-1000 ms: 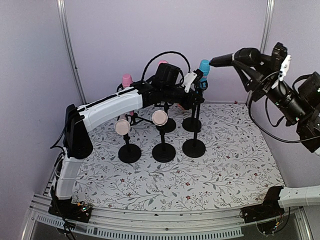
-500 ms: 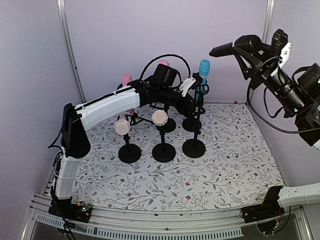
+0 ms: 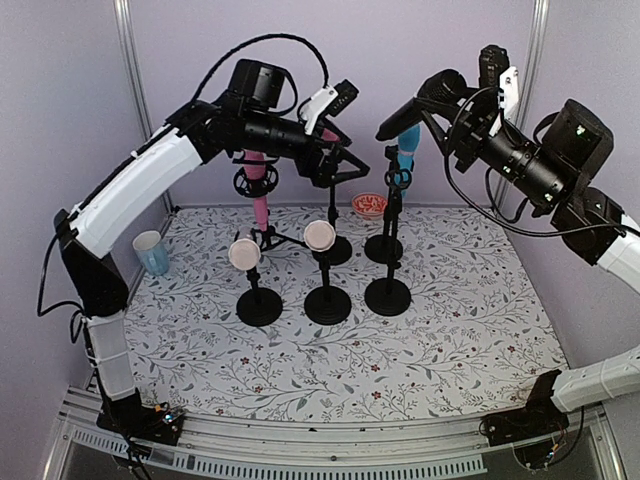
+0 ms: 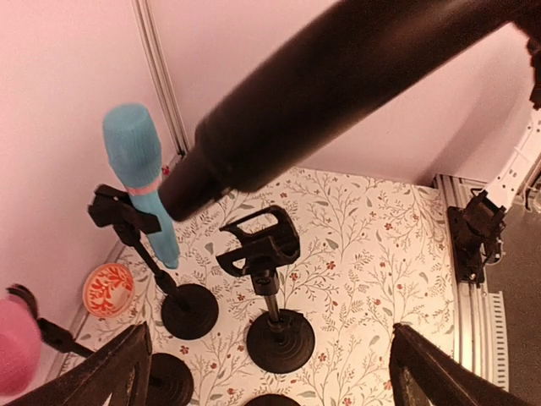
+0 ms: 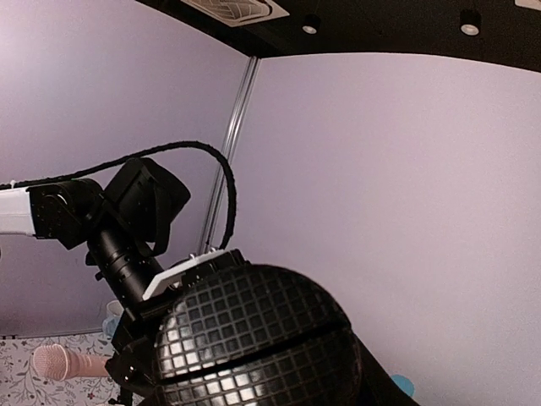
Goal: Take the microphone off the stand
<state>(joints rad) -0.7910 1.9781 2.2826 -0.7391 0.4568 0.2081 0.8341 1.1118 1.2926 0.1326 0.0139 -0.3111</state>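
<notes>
My right gripper (image 3: 458, 100) is shut on the black microphone (image 3: 415, 112), held in the air above the back right stands with its handle pointing left and down. Its mesh head (image 5: 254, 338) fills the bottom of the right wrist view and hides the fingers. Its handle (image 4: 338, 85) crosses the top of the left wrist view. Below it stands the bare stand (image 4: 269, 283) with an empty clip, its base (image 3: 388, 296) at front right. My left gripper (image 3: 345, 135) hangs high over the stands, open, nothing between its fingers (image 4: 114, 372).
A blue microphone (image 3: 408, 145) sits in the back right stand (image 3: 383, 248). Pink microphones (image 3: 258, 190) rest in other stands, with two pale heads (image 3: 244, 253) facing forward. A blue cup (image 3: 150, 252) stands at the left and a red patterned bowl (image 3: 370, 205) by the back wall.
My left gripper has opened and its arm has risen well above the stands. The right arm has carried the black microphone a little left and tipped its handle downward.
</notes>
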